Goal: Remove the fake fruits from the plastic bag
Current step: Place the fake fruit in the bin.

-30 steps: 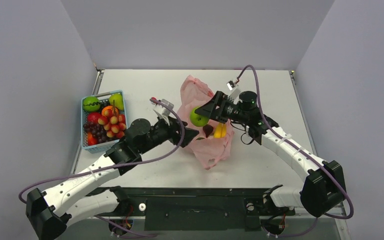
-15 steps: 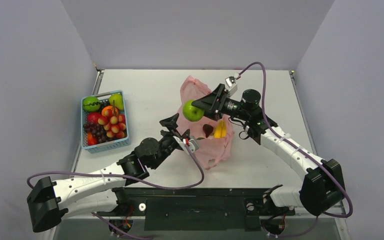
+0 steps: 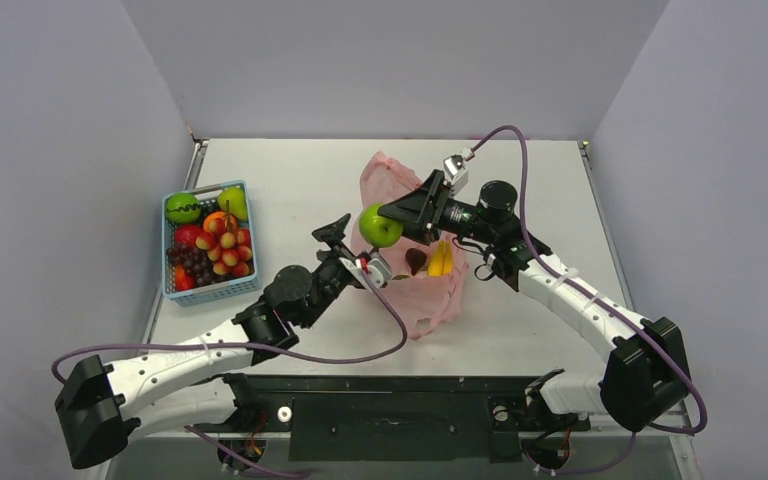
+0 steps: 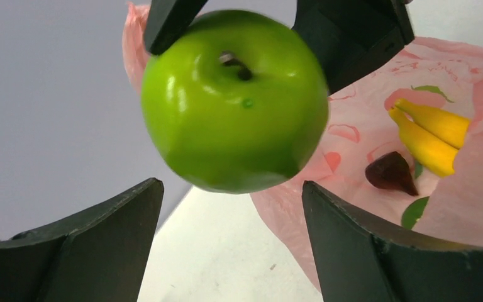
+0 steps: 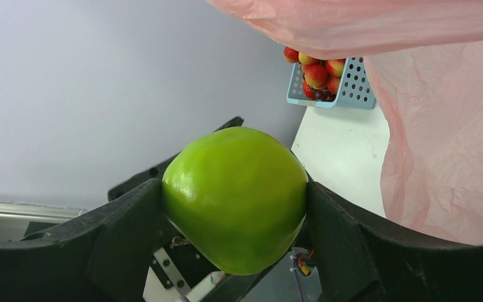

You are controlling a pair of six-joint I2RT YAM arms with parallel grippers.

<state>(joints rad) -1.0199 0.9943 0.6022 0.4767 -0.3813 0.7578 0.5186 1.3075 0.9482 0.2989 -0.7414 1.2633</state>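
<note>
Top external view has the right gripper [image 3: 388,216] clamped on the green apple [image 3: 380,227], one finger on each side of it. It holds the apple in the air over the table [image 3: 280,180], above the left part of the pink plastic bag [image 3: 430,295]. From the left wrist camera the apple hangs above and between the spread fingers [image 4: 94,248] of the left gripper [image 3: 356,249], which gape wide with nothing in them and do not touch the fruit. The bag lies crumpled mid-table; a bunch of yellow bananas [image 4: 431,135] and a small dark red fruit [image 4: 390,173] rest on its plastic. Red and green shapes are printed on the bag, but no lettering can be read. A light-blue basket [image 3: 203,293] of fruit sits well apart at the left.
</note>
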